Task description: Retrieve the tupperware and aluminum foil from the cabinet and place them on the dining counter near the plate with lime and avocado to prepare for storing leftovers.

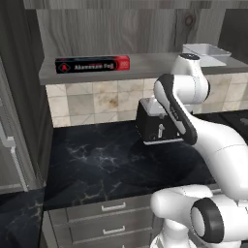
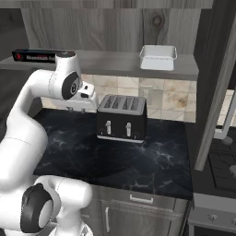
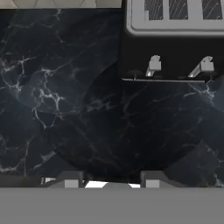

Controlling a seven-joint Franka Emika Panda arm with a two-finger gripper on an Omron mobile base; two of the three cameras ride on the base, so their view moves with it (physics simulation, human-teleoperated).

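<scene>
The aluminum foil [image 1: 92,64] [image 2: 37,56], a long black box with a red end, lies on the left of the cabinet shelf [image 1: 145,69] [image 2: 110,62]. The tupperware [image 1: 206,51] [image 2: 158,57], a pale rimmed tub, stands on the same shelf further right. My gripper [image 3: 111,179] hangs well below the shelf, over the black marble worktop [image 3: 87,109]. It points down beside the toaster, with its fingertips [image 3: 70,178] apart and nothing between them, so it is open. The dining counter and the plate with lime and avocado are out of view.
A black toaster [image 1: 155,128] [image 2: 122,117] [image 3: 175,26] stands on the worktop [image 1: 97,160] [image 2: 138,161] against the tiled wall, under the shelf. Grey drawers [image 1: 114,207] run below the worktop's front edge. A tall dark panel [image 2: 216,92] and a stove [image 2: 221,161] close the right side.
</scene>
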